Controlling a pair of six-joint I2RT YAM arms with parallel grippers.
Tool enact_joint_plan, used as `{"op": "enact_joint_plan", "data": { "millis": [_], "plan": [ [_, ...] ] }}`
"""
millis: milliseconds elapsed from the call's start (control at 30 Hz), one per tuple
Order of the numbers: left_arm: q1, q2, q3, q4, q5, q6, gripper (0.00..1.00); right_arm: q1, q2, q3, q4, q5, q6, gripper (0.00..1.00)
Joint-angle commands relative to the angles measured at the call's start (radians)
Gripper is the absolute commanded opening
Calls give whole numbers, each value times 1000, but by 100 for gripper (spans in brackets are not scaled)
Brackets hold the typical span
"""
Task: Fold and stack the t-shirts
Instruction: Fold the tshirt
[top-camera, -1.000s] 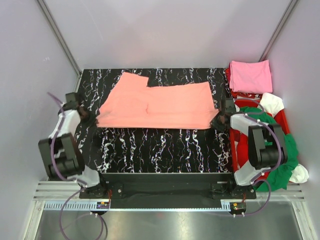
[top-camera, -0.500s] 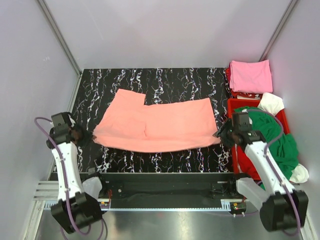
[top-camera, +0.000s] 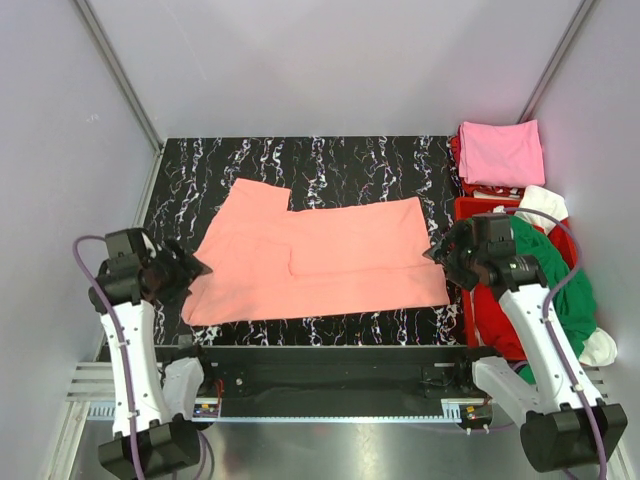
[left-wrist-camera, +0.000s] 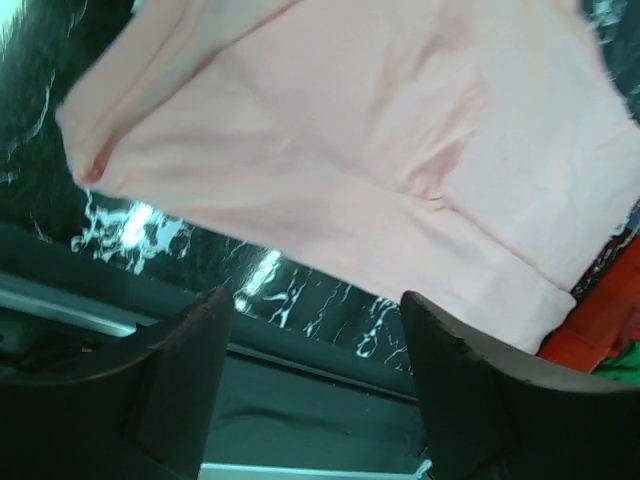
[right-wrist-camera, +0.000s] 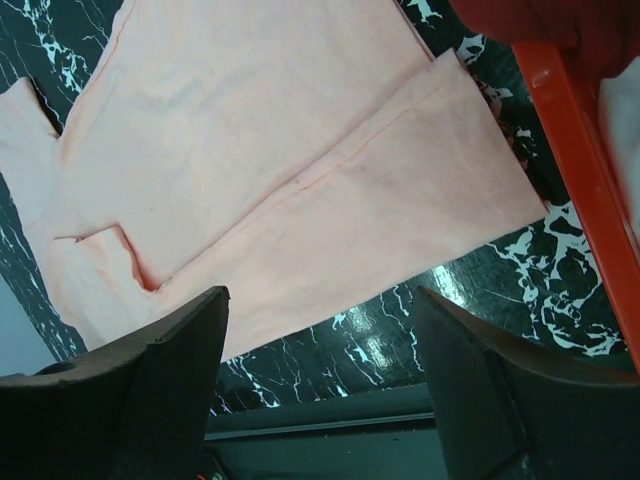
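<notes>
Plainly wide apart, the left jaws, with nothing between them. From the left wrist: two dark fingers (left-wrist-camera: 180, 380) low in view and a strip of marbled black bench (left-wrist-camera: 270, 285) in the gap. Past the tips, the salmon-orange t-shirt (left-wrist-camera: 400, 150), flat on the bench, near hem slanting across, one rounded corner up at the left. No cloth touching either finger.

Likewise wide apart, the right jaws, gripping nothing. From the right wrist: fingers (right-wrist-camera: 500, 400) spread low and the same t-shirt just beyond, its folded-over band and near right corner closest. Bare bench between that corner and the tips. Off to the right, the rim of a red crate (right-wrist-camera: 580, 180).

From above: left jaws just beside the t-shirt's near left corner, right jaws just beside its right edge. Not touching it: both are well above the bench. T-shirt spread across the middle of the bench, one sleeve jutting at the far left, a folded layer over the right part.

Farther out: a pink t-shirt (top-camera: 500, 152), folded square at the far right corner, red cloth (top-camera: 468, 186) showing beneath it. In the crate, past the right arm (top-camera: 540, 330), a green t-shirt (top-camera: 565, 290) heaped with white cloth (top-camera: 543, 205).
</notes>
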Motion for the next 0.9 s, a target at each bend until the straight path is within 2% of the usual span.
{"op": "enact_joint_plan", "data": {
  "millis": [0, 33, 100, 167, 267, 300, 367, 400, 433, 533, 567, 600, 667, 867],
  "plan": [
    [-10, 110, 144, 128, 28, 48, 75, 6, 47, 31, 75, -14, -28, 81],
    [-10, 153, 157, 154, 105, 54, 74, 8, 85, 35, 94, -35, -33, 81],
    [-24, 261, 184, 271, 173, 57, 73, 9, 138, 52, 137, -60, -51, 81],
    [-50, 328, 224, 393, 125, 54, 73, 14, 211, 69, 161, -72, -79, 81],
    [-89, 523, 337, 489, 62, 77, 75, 29, 290, 117, 186, -76, -119, 81],
    [-95, 656, 376, 526, 68, 82, 75, 31, 307, 139, 183, -73, -125, 81],
    [-104, 805, 543, 520, 107, 94, 72, 31, 345, 164, 175, -74, -152, 81],
    [-118, 944, 612, 514, 114, 102, 71, 31, 353, 175, 175, -77, -160, 81],
    [-125, 1015, 741, 499, 115, 121, 70, 31, 360, 177, 181, -89, -162, 82],
    [-151, 1261, 949, 428, 56, 155, 68, 31, 357, 161, 221, -135, -163, 81],
    [-156, 1318, 1079, 410, 54, 157, 68, 31, 354, 157, 230, -140, -157, 81],
    [-164, 1417, 1133, 384, 49, 158, 67, 32, 351, 151, 241, -142, -156, 81],
    [-176, 1497, 1250, 373, 40, 160, 66, 32, 345, 150, 238, -146, -160, 81],
    [-213, 1683, 1350, 412, 34, 155, 62, 32, 308, 155, 197, -131, -194, 82]
  ]
}}
